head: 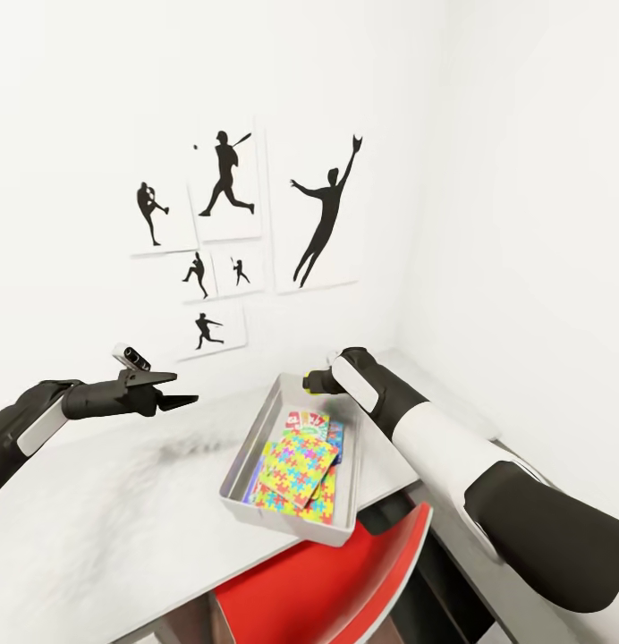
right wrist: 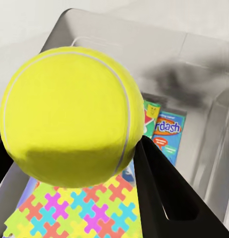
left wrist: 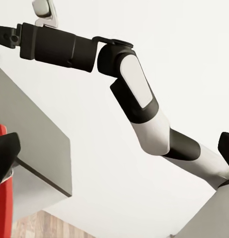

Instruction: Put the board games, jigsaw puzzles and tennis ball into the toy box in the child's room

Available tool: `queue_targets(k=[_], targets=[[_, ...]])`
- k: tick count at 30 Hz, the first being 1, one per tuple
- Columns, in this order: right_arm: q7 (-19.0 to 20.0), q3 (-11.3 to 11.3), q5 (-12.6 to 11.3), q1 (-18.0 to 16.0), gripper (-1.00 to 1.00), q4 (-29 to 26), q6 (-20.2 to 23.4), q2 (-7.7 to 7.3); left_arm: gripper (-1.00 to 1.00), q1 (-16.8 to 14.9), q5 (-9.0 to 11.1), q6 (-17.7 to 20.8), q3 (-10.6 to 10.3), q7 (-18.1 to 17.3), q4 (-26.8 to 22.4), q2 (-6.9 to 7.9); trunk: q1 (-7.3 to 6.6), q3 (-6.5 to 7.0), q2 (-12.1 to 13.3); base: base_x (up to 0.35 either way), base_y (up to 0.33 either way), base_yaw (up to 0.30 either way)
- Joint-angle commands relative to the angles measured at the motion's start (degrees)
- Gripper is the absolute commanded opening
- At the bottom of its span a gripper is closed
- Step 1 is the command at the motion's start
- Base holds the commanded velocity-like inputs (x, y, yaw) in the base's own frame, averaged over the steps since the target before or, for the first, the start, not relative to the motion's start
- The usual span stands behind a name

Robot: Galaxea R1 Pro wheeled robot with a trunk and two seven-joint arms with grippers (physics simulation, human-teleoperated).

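Both arms (head: 453, 447) are built of rounded white shells alternating with matte black joint segments. White oval panels sit near the wrists. The left tool (head: 171, 391) is black with flat pointed fingers; a small grey camera (head: 131, 356) tops it.

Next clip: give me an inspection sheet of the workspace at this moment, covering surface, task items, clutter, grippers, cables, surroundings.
Surface: table, mottled grey-white top, carrying the toy box near its right end.
Job's things: jigsaw puzzles lie flat inside the toy box on top of printed game boxes; how many games cannot be told. Tennis ball held above the box's far end.
Clutter: nothing seen.
Grippers: right gripper shut on the tennis ball, over the box; left gripper open, holding nothing, above the table left of the box.
Cables: nothing seen.
Surroundings: white walls, black silhouette sports pictures, red chair under the table edge.
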Motion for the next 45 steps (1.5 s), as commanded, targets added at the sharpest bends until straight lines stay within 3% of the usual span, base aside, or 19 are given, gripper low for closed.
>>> queue_targets(k=[1,20,45], targets=[[-0.72,0.21,-0.79,-0.09,-1.00,-0.02,0.00,0.00,1.00,-0.12,0.10,0.62,-0.31,-0.38,0.02,0.07,0.06,-0.14,-0.14,0.137,0.000,0.000],[-0.70,0.21,-0.79,-0.09,-1.00,-0.02,0.01,0.00,1.00,-0.12,0.13,0.61,-0.33,-0.38,0.02,0.07,0.06,-0.14,-0.14,0.123,0.013,0.000],[-0.70,0.15,-0.86,-0.09,-1.00,0.03,0.09,0.00,1.00,-0.13,0.16,0.59,-0.25,-0.38,0.02,0.14,0.06,-0.14,-0.14,0.006,0.000,0.000]])
